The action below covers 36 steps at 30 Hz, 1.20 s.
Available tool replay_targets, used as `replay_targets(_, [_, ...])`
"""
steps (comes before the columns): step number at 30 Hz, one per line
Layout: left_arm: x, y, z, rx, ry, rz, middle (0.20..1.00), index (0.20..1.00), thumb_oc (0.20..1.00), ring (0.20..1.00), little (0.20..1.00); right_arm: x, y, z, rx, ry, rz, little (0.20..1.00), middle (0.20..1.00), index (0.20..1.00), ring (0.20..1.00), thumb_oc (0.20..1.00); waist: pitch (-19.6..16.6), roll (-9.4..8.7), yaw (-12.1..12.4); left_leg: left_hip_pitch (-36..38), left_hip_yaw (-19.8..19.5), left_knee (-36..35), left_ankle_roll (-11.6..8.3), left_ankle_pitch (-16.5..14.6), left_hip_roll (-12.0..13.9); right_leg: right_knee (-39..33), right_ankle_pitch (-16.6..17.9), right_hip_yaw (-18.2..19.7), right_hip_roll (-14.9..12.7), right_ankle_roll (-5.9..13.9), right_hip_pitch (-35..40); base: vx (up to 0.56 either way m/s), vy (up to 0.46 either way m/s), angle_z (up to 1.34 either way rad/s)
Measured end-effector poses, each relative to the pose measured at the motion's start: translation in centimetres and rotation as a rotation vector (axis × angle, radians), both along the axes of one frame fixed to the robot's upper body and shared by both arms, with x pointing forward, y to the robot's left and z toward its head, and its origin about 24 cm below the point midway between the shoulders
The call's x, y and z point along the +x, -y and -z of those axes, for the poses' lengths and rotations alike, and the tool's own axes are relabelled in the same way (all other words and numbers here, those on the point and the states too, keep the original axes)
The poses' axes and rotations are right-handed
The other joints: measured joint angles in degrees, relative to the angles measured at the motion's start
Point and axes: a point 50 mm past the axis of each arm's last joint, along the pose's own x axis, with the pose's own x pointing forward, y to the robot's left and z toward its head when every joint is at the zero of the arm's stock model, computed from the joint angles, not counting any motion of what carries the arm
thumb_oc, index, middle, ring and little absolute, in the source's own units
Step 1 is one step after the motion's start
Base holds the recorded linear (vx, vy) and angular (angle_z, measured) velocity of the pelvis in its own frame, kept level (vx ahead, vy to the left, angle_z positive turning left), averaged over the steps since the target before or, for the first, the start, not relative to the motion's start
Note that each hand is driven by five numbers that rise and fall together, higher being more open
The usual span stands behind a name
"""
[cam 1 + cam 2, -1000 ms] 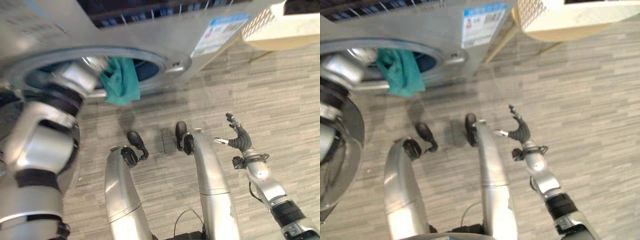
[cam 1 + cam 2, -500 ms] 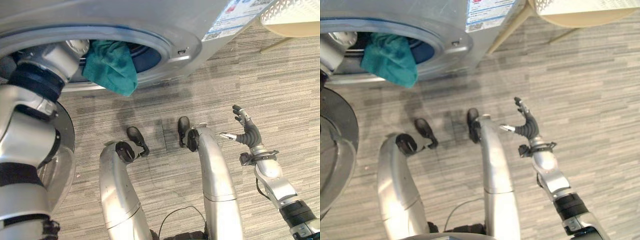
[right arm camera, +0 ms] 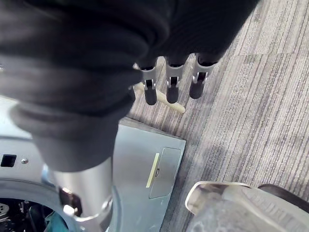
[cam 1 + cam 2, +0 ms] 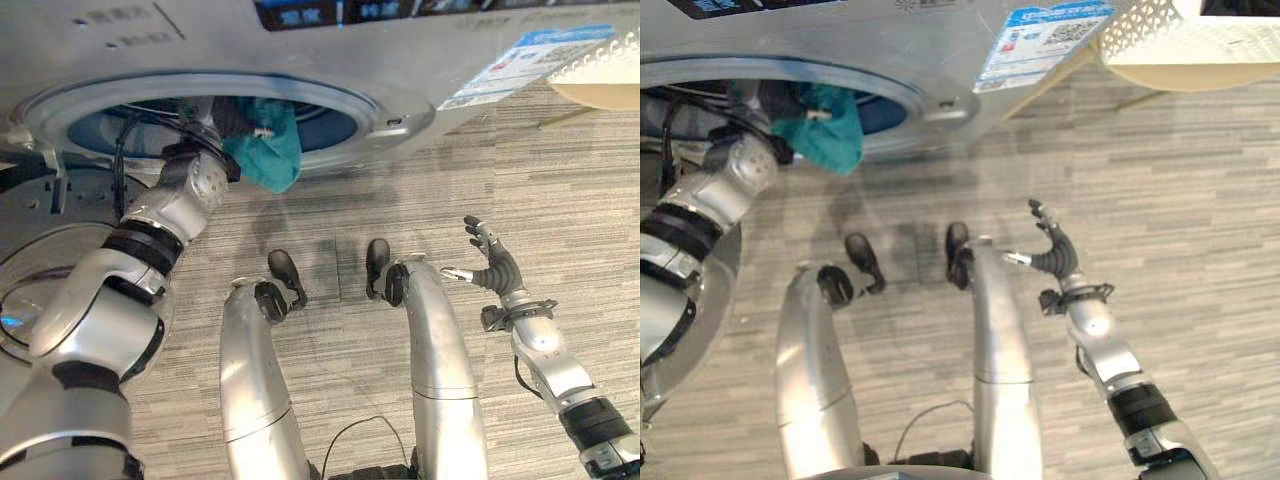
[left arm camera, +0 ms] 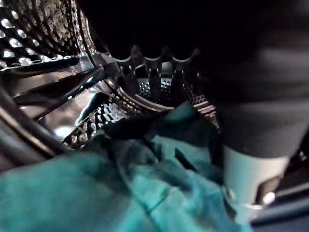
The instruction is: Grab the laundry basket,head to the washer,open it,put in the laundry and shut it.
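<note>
The silver washer (image 4: 330, 50) stands ahead with its round opening (image 4: 330, 115) uncovered. My left hand (image 4: 232, 118) reaches into that opening, open over a teal cloth (image 4: 272, 155) that hangs over the lower rim. In the left wrist view the teal cloth (image 5: 120, 193) lies under the hand, with the perforated drum (image 5: 29, 34) beyond it. My right hand (image 4: 490, 265) is held open over the floor at the right, holding nothing; its fingers (image 3: 169, 89) are straight. The cream perforated laundry basket (image 4: 1180, 40) stands at the far right beside the washer.
The washer's glass door (image 4: 30, 300) hangs open at the left, close to my left arm. Grey striped flooring (image 4: 560, 190) spreads out to the right of the washer. A small service flap (image 3: 161, 171) sits low on the washer's front.
The camera has shifted. My left hand has opened and let go of the teal cloth, which still hangs out of the washer's opening. The right hand has hardly moved.
</note>
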Motion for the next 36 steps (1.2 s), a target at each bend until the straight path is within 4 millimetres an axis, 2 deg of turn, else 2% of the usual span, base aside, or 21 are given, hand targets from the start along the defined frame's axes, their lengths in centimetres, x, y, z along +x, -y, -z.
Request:
replay_targets(4, [0.4,-1.7,1.7,0.108,-0.080,-0.121,1.000,1.000,1.000,1.000,1.000,0.4,0.1,-1.0,-0.013,0.033,-0.002,1.000,1.000,1.000,1.000,1.000,-0.9,-0.06,-0.4,-3.2,-0.4,1.4,0.07,0.0,0.0,1.1,0.0,-0.1,-0.1,0.02,-2.9,0.00,0.000,0.00])
replay_targets(6, [0.6,-1.6,1.2,0.184,-0.074,-0.135,1.000,1.000,1.000,1.000,1.000,0.4,0.7,-1.4,-0.044,0.041,0.002,1.000,1.000,1.000,1.000,1.000,-0.8,-0.06,-0.5,-5.2,-0.6,2.6,0.28,-0.1,0.0,2.0,0.0,-0.2,-0.2,0.02,-4.7,0.00,0.000,0.00])
replay_targets(7, [0.7,-1.4,0.9,0.210,-0.079,-0.135,0.846,0.846,0.846,0.846,0.846,0.4,1.0,-1.6,-0.056,0.045,0.003,1.000,1.000,1.000,1.000,1.000,-0.8,-0.06,-0.6,-5.9,-0.6,3.0,0.42,-0.2,0.0,2.4,0.0,0.0,-0.2,0.05,-5.4,0.00,0.000,0.00])
replay_targets(8, [0.8,-1.3,0.7,0.227,-0.082,-0.135,0.200,0.200,0.200,0.200,0.200,0.4,1.1,-1.7,-0.059,0.046,0.006,1.000,1.000,1.000,1.000,1.000,-0.8,-0.06,-0.7,-6.3,-0.6,3.5,0.53,-0.3,0.1,2.7,0.0,0.1,-0.2,0.07,-5.9,0.00,0.020,-0.07])
replay_targets(12, [0.7,-1.4,0.4,0.260,-0.077,-0.140,0.200,0.200,0.200,0.200,0.200,0.3,1.4,-1.7,-0.057,0.044,0.012,1.000,1.000,1.000,1.000,1.000,-0.8,-0.10,-0.8,-6.9,-0.4,4.5,0.64,-0.7,0.5,3.3,-0.2,0.7,0.3,0.48,-6.6,0.01,-0.005,-0.08])
replay_targets(16, [0.6,-1.4,0.5,0.216,-0.063,-0.138,0.200,0.200,0.200,0.200,0.200,0.0,1.6,-1.0,-0.054,0.020,0.022,1.000,1.000,1.000,1.000,1.000,-0.8,-0.23,-1.4,-6.9,-0.5,4.7,0.47,-0.8,0.3,3.3,-0.1,1.0,0.6,0.64,-6.6,0.00,0.000,-0.01])
replay_targets(19, [0.0,-1.0,0.6,-0.038,-0.035,-0.054,0.200,0.200,0.200,0.200,0.200,-0.2,1.3,0.0,-0.020,-0.006,0.044,1.000,1.000,1.000,1.000,1.000,-0.7,-0.24,-1.4,-6.8,-0.5,4.6,0.88,-0.7,0.2,3.2,0.1,1.1,0.6,0.90,-6.5,0.00,0.000,0.00])
replay_targets(23, [-0.2,-0.5,0.4,-0.274,-0.028,0.030,0.200,0.200,0.200,0.200,0.200,-0.1,0.5,1.0,0.021,-0.034,0.054,1.000,1.000,1.000,1.000,1.000,-0.7,-0.24,-1.3,-6.2,-0.5,4.5,0.94,-0.7,0.1,3.2,0.4,1.1,0.6,0.82,-5.9,0.00,0.000,0.00])
replay_targets(24, [-0.2,-0.2,-0.9,-0.498,0.022,0.094,0.200,0.200,0.200,0.200,0.200,-0.1,0.3,1.3,0.018,-0.048,0.051,1.000,1.000,1.000,1.000,1.000,-0.7,-0.25,-1.2,-6.1,-0.4,4.5,0.99,-0.7,0.0,3.2,0.4,1.1,0.6,0.81,-5.8,0.00,0.000,0.00])
replay_targets(27, [-0.5,0.7,-2.9,-0.689,0.087,0.196,0.200,0.200,0.200,0.200,0.200,-0.1,0.0,1.3,0.021,-0.043,0.044,1.000,1.000,1.000,1.000,1.000,-0.8,-0.24,-2.0,-5.8,-0.2,4.5,1.07,-0.7,0.0,3.2,0.5,1.3,0.4,1.07,-5.6,0.00,0.000,0.00])
replay_targets(30, [-1.1,2.0,-4.5,-0.727,0.139,0.294,0.200,0.200,0.200,0.200,0.200,-0.1,-0.1,1.2,0.021,-0.042,0.042,1.000,1.000,1.000,1.000,1.000,-0.8,-0.22,-2.4,-5.1,0.6,3.6,1.27,-0.5,0.1,2.5,0.4,1.9,0.5,1.36,-5.5,0.00,0.000,0.00])
replay_targets(32, [-1.2,2.0,-4.8,-0.730,0.155,0.302,0.200,0.200,0.200,0.200,0.200,-0.1,-0.1,1.2,0.020,-0.042,0.041,1.000,1.000,1.000,1.000,1.000,-0.8,-0.14,-2.5,-4.6,0.8,2.6,1.30,-0.4,0.1,1.5,0.7,2.1,0.9,1.54,-5.3,0.00,0.018,-0.08])
replay_targets(35, [-0.9,0.9,-5.6,-0.751,0.199,0.243,0.200,0.200,0.200,0.200,0.200,0.0,-0.1,1.1,0.019,-0.039,0.042,1.000,1.000,1.000,1.000,1.000,-0.8,-0.07,-2.9,-4.5,0.9,1.6,1.16,-0.3,0.0,0.5,1.1,2.1,1.1,1.87,-5.3,0.00,0.014,-0.05])
replay_targets(36, [-0.8,-0.2,-6.9,-0.784,0.257,0.187,0.200,0.200,0.200,0.200,0.200,0.1,-0.2,0.9,0.021,-0.030,0.041,1.000,1.000,1.000,1.000,1.000,-0.8,-0.07,-3.0,-4.5,1.0,0.8,0.97,-0.2,0.1,-0.5,1.6,2.1,1.4,1.40,-5.3,0.00,0.014,-0.05])
